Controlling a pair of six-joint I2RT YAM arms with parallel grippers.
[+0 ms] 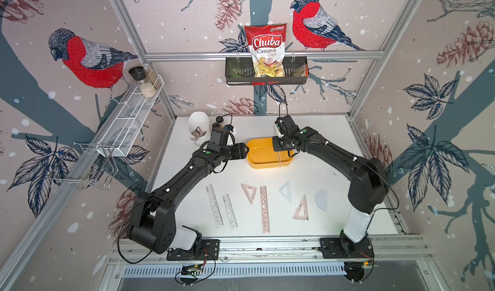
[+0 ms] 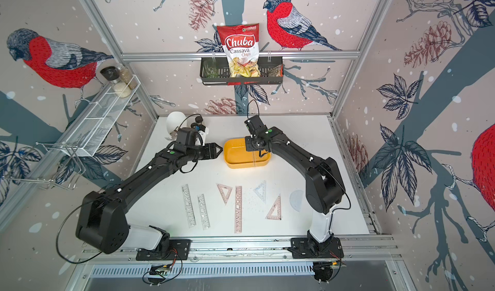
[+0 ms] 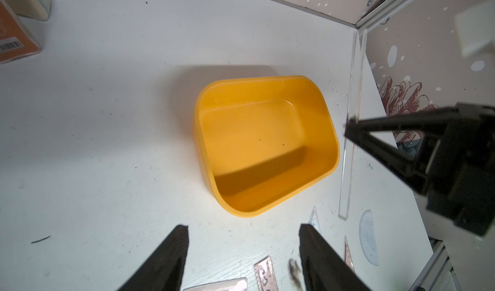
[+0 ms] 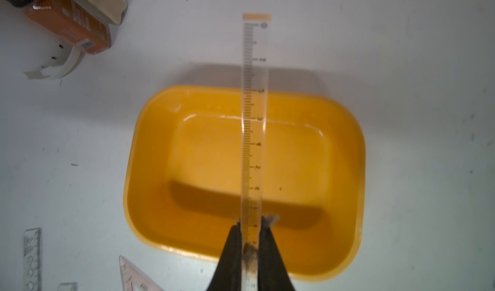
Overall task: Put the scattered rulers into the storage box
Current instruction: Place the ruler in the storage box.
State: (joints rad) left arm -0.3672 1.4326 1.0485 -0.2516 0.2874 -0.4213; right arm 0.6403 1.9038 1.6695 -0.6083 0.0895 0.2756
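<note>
a: which step is in hand?
b: a clear ruler [image 4: 254,115] is held pinched in the right gripper [image 4: 253,222], above the storage box [image 4: 150,169]. the left gripper [image 3: 243,226] is seen wide and empty beside it.
a: what is called for next?
b: probably a lowering and release inside. the other rulers [image 1: 264,209] are yet to be lifted from the worktop [image 1: 321,174].

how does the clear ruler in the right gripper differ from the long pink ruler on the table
The clear ruler is pinched in the right gripper, up over the yellow box; the pink ruler lies flat on the table. The clear ruler shows only scale marks; the pink ruler has stencil cutouts. Both are long, straight and see-through.
</note>
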